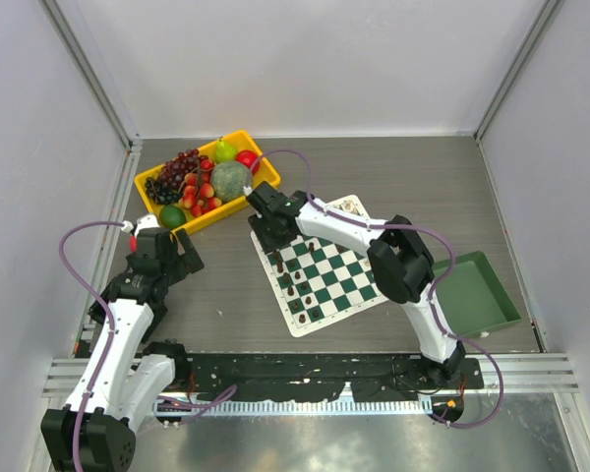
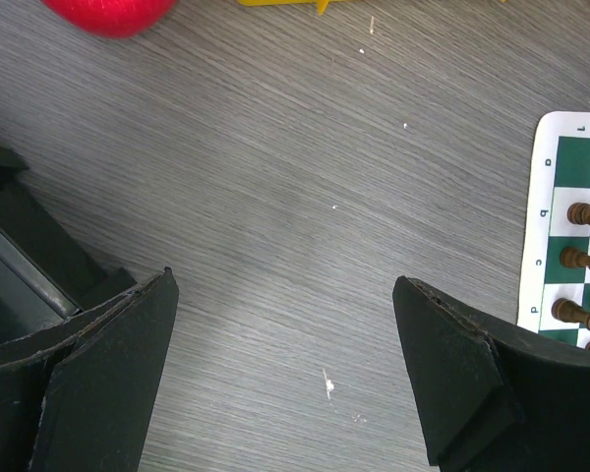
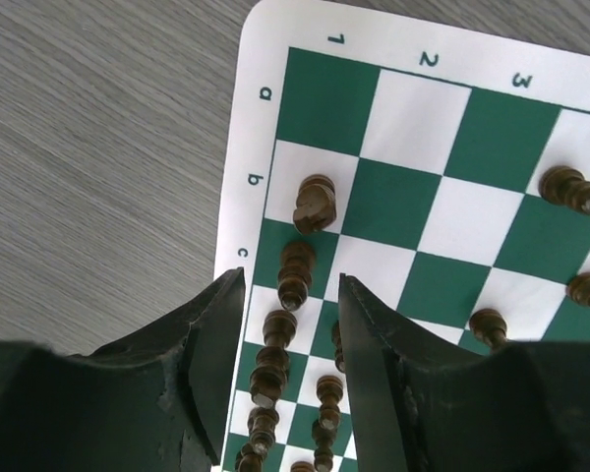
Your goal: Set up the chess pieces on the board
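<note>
The green and white checkered board (image 1: 336,267) lies right of centre. Dark brown chess pieces (image 1: 293,291) stand in rows along its left side. In the right wrist view a knight (image 3: 315,203) stands on square b1, with a piece (image 3: 295,274) on c1 and more behind it. My right gripper (image 3: 292,287) (image 1: 267,236) is open over the board's far left corner, its fingers straddling that row without touching a piece. My left gripper (image 2: 285,285) (image 1: 182,253) is open and empty over bare table left of the board (image 2: 556,221). No cream pieces show in the wrist views.
A yellow bin (image 1: 238,140) of fruit stands at the back left; a red fruit (image 2: 108,14) shows in the left wrist view. A plain green tray (image 1: 474,293) lies right of the board. Cream chess pieces are at the board's far corner.
</note>
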You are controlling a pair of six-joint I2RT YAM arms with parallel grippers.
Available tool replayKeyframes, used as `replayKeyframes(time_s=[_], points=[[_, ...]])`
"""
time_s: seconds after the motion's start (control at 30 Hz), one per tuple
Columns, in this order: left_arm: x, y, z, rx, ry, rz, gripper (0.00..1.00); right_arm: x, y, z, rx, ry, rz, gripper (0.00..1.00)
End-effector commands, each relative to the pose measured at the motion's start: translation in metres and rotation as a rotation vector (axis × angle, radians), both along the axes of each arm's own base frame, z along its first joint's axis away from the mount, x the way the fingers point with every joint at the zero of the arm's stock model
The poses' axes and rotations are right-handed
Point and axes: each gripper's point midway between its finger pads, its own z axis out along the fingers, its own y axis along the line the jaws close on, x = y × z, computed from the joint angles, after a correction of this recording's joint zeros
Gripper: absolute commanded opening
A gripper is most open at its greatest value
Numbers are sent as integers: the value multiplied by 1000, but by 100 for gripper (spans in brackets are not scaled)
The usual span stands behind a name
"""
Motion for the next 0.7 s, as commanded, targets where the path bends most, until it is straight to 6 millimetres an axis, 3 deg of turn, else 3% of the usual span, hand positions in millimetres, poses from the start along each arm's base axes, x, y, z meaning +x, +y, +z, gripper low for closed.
replayKeyframes(time_s=[0.0,0.23,0.47,0.67], points=[[2,4,6,10,-24,12,99,15,-7,64,79,-139,-43,50],[2,3,7,8,-27,11,99,22,-50,78,89,-172,-130,50],[3,2,6,5,-26,6,99,28,-94,49,40,-122,-214,55],[3,2,5,3,-21,8,99,31,-101,31,35,-77,-226,58]])
